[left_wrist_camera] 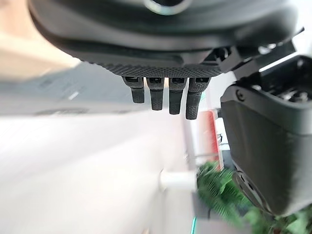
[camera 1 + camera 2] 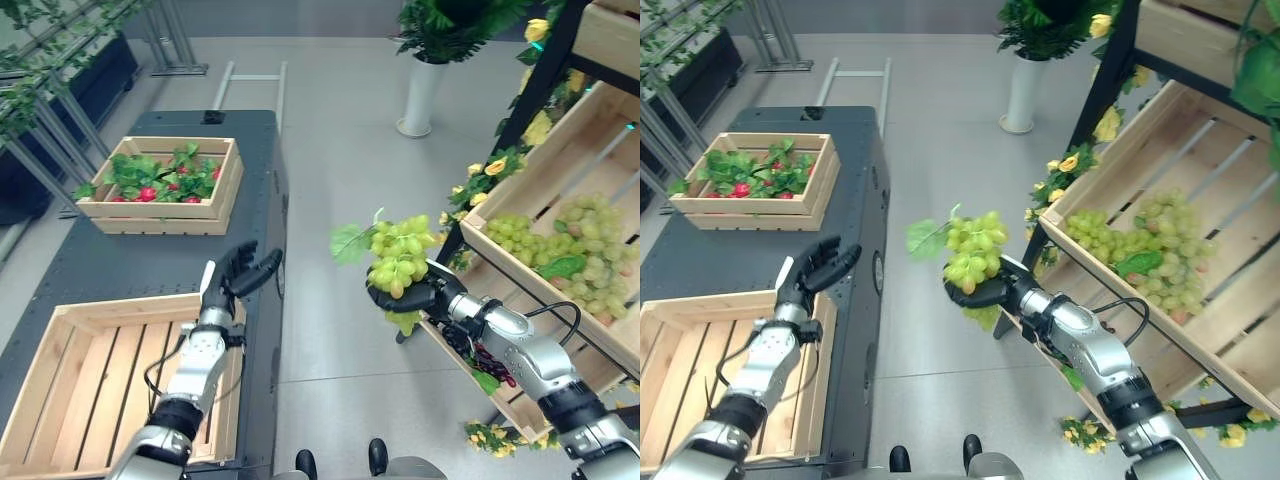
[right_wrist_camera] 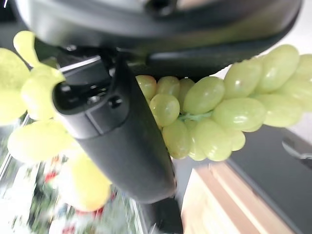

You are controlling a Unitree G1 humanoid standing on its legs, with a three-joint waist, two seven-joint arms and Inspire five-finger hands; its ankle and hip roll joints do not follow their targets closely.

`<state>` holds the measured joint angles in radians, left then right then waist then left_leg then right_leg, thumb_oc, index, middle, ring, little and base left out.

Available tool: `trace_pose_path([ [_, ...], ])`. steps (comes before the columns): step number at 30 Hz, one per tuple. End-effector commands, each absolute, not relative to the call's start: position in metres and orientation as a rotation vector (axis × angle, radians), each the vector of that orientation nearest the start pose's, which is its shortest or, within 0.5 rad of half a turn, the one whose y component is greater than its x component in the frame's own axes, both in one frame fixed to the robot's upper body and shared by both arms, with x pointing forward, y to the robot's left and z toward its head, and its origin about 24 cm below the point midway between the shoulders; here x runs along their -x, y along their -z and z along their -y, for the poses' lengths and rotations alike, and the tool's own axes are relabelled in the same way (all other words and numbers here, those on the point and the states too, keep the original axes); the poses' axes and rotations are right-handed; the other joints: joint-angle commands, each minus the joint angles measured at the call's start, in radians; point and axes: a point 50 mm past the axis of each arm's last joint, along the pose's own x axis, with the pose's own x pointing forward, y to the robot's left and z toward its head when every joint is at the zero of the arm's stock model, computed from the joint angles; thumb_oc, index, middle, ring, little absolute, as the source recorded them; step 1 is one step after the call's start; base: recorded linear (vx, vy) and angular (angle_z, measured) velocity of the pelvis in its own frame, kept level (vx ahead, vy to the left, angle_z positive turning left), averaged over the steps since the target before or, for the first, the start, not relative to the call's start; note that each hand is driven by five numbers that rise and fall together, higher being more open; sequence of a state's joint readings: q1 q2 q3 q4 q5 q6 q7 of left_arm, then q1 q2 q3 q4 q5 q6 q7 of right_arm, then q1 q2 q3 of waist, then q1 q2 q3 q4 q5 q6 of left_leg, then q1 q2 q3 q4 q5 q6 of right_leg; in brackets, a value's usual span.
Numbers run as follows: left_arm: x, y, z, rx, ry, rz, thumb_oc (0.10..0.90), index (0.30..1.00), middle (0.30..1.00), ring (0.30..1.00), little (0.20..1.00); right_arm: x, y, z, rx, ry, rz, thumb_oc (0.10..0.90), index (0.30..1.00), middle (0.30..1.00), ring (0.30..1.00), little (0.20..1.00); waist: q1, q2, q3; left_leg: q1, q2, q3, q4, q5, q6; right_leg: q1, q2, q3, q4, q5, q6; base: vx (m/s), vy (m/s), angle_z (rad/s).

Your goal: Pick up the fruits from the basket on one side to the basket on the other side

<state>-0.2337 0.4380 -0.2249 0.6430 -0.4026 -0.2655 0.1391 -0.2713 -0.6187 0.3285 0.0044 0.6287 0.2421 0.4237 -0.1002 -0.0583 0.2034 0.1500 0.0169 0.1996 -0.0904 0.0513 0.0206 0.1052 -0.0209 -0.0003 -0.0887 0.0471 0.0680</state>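
Right hand (image 2: 408,297) clasping a bunch of green grapes (image 2: 400,257) over the floor, between the dark table (image 2: 150,262) and the slanted crate of grapes (image 2: 560,245).

The left hand (image 2: 232,275), fingers extended and holding nothing, is raised at the table's edge above the empty wooden crate (image 2: 60,390). Two crates stand on the table; the farther crate (image 2: 165,185) holds red fruit among leaves. A white vase (image 2: 420,95) stands beyond the table on the floor.

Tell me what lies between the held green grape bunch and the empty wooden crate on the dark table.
In the left eye view: bare grey floor, then the open left hand raised over the table's edge.
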Motion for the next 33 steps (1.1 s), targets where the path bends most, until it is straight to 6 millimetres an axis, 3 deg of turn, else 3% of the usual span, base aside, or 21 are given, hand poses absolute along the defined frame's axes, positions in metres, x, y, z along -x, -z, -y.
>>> trace_pose_path([
  [1,-0.294,-0.015,-0.232,-0.115,-0.134,-0.025,0.8,0.9,0.9,0.9,0.9,-0.279,-0.131,0.157,0.11,-0.878,0.03,0.4,0.3,0.3,0.3,0.3,-0.031,-0.002,-0.104,0.019,-0.042,0.021,0.003,-0.132,0.009,-0.028,0.031,0.03,0.001,0.004,0.01,0.0,0.06,-0.19],
  [8,-0.275,0.016,-0.232,-0.079,-0.153,-0.137,0.8,0.9,0.9,0.9,0.9,-0.258,-0.142,0.175,0.084,-0.885,0.047,0.4,0.3,0.3,0.3,0.3,-0.078,-0.013,-0.097,0.023,-0.038,0.073,0.003,-0.137,0.014,-0.048,0.041,0.074,0.001,0.017,0.017,0.0,0.042,-0.25],
  [12,-0.261,0.029,-0.238,-0.079,-0.181,-0.185,0.8,0.9,0.9,0.9,0.9,-0.244,-0.154,0.203,0.09,-0.77,0.111,0.4,0.3,0.3,0.3,0.3,-0.122,-0.017,-0.086,0.025,-0.033,0.106,0.003,-0.143,0.017,-0.061,0.053,0.108,0.001,0.024,0.02,-0.01,0.031,-0.25],
  [17,-0.257,0.033,-0.249,-0.078,-0.216,-0.203,0.8,0.9,0.9,0.9,0.9,-0.237,-0.177,0.227,0.158,-0.673,0.188,0.4,0.3,0.3,0.3,0.3,-0.161,-0.02,-0.084,0.026,-0.031,0.132,0.003,-0.149,0.018,-0.071,0.068,0.141,0.002,0.027,0.021,-0.02,0.024,-0.24],
  [23,-0.256,0.036,-0.249,-0.095,-0.208,-0.216,0.8,0.9,0.9,0.9,0.9,-0.232,-0.202,0.245,0.253,-0.609,0.244,0.4,0.3,0.3,0.3,0.3,-0.204,-0.015,-0.099,0.038,-0.028,0.148,0.006,-0.177,0.019,-0.068,0.082,0.166,0.004,0.012,0.029,0.03,0.058,-0.17],
  [33,-0.257,0.037,-0.252,-0.134,-0.16,-0.248,0.8,0.9,0.9,0.9,0.9,-0.244,-0.253,0.286,0.429,-0.299,0.4,0.4,0.3,0.3,0.3,0.3,-0.215,-0.014,-0.121,0.039,-0.029,0.162,0.024,-0.201,0.025,-0.067,0.093,0.193,0.004,0.01,0.034,0.02,0.022,-0.1],
])
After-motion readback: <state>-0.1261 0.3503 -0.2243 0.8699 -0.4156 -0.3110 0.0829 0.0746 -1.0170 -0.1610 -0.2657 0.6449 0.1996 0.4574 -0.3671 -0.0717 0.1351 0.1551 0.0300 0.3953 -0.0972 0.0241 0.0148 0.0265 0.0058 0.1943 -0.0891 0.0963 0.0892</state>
